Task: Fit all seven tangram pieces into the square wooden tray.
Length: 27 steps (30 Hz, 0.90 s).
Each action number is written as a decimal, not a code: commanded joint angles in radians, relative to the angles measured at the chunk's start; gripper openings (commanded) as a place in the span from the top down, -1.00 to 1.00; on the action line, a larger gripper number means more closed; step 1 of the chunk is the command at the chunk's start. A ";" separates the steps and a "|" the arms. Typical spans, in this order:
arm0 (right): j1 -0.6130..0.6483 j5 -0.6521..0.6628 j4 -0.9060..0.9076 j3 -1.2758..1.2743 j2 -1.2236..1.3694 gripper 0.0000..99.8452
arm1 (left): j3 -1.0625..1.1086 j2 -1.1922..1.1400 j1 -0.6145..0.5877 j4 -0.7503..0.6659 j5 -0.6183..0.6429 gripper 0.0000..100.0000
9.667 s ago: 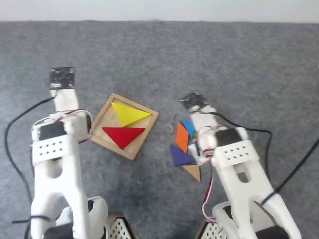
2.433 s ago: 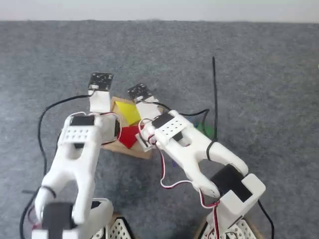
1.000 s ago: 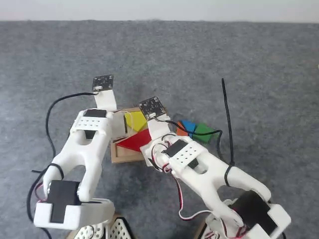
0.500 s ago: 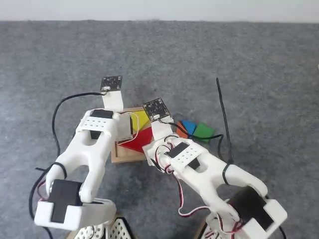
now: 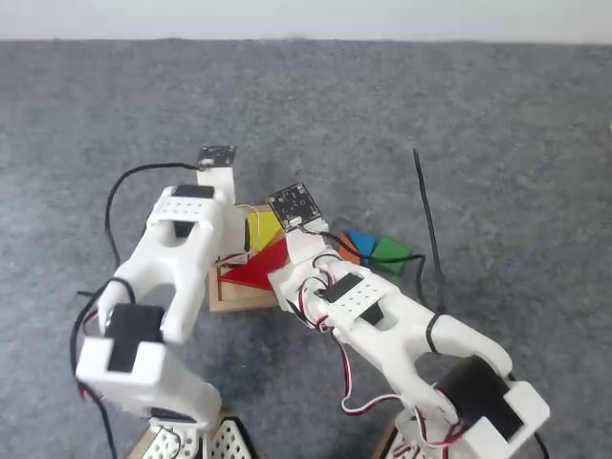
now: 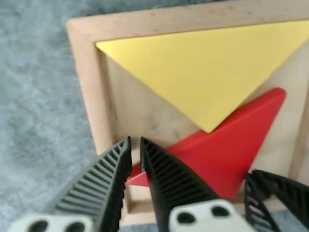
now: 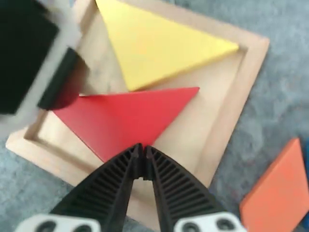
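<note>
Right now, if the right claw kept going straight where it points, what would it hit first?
Probably the red triangle: the right gripper, shut, points at its corner inside the wooden tray. Depth unclear; it may already touch.

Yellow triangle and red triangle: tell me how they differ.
The yellow triangle lies with its long edge along a tray wall; the red triangle turns its long edge inward. The left gripper and right gripper sit at the red triangle, not the yellow triangle. Both lie inside the tray.
</note>
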State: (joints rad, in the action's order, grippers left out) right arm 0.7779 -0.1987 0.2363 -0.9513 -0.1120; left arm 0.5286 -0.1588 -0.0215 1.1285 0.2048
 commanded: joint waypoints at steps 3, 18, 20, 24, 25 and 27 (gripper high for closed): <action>-0.010 0.034 -0.065 0.005 -0.033 0.99 | -0.068 -0.048 -0.005 0.040 -0.015 0.97; 0.068 0.038 0.091 -0.083 -0.150 0.99 | 0.042 0.071 -0.003 -0.068 -0.008 0.98; 0.068 0.071 0.093 -0.066 -0.159 0.99 | 0.051 0.083 -0.005 -0.074 -0.008 0.98; 0.068 0.106 0.101 -0.044 -0.160 0.98 | 0.018 0.046 -0.011 -0.046 -0.008 0.97; 0.068 0.106 0.101 -0.044 -0.160 0.95 | 0.005 0.032 -0.012 -0.038 -0.008 0.97; 0.068 0.106 0.101 -0.044 -0.159 0.84 | -0.013 0.014 -0.026 -0.035 -0.008 0.97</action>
State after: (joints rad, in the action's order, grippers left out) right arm 0.8362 -0.1066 0.3299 -1.0418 -0.2271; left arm 0.5623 -0.1327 -0.0215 1.0825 0.1987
